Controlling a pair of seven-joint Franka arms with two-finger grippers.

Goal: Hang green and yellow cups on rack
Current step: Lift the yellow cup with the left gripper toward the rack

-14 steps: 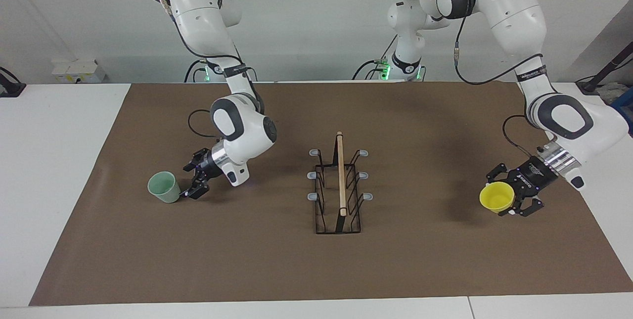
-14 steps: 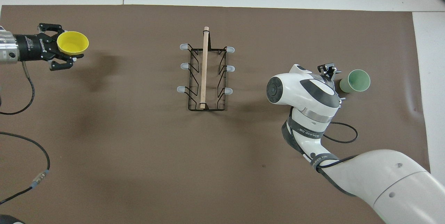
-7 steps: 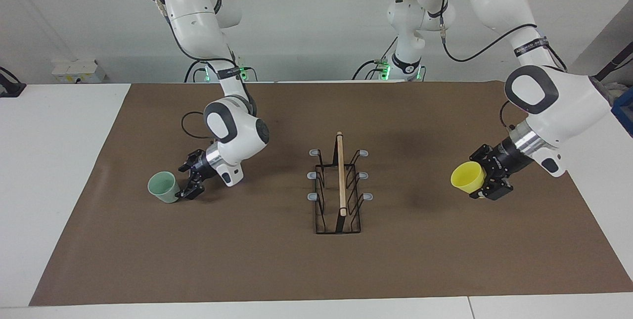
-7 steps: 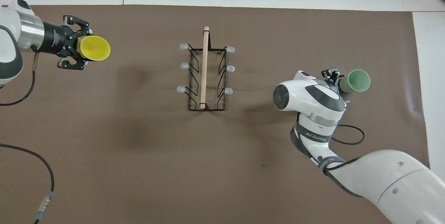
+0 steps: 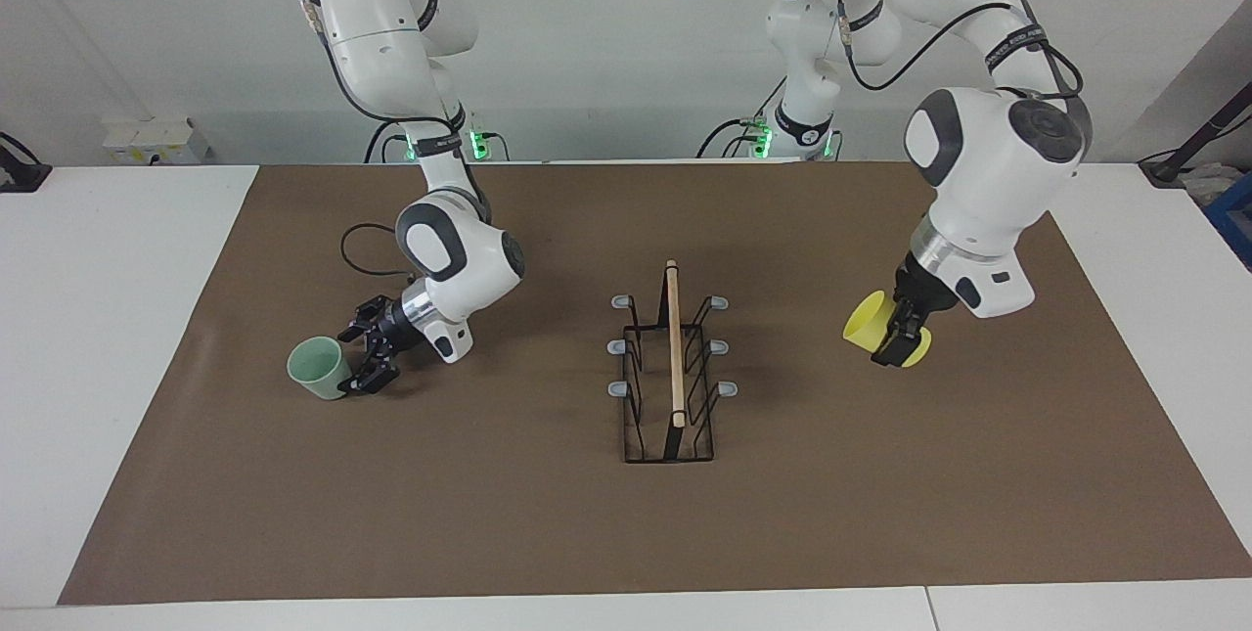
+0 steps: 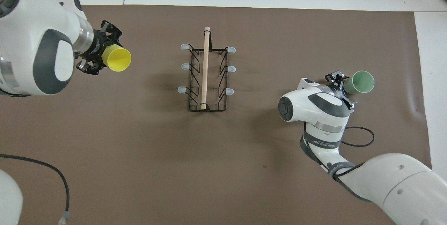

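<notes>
Left gripper [image 5: 898,342] grasping yellow cup [image 5: 866,332], now nearer rack [image 5: 671,369] | right gripper [image 5: 364,357] spread beside green cup [image 5: 316,368], unchanged

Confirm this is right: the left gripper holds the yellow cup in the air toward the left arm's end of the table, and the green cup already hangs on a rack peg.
Not quite. The green cup stands on the mat beside the right gripper, not on the rack, whose pegs are all bare, as the facing view shows. The rest holds: the left gripper holds the yellow cup in the air toward the left arm's end.
</notes>
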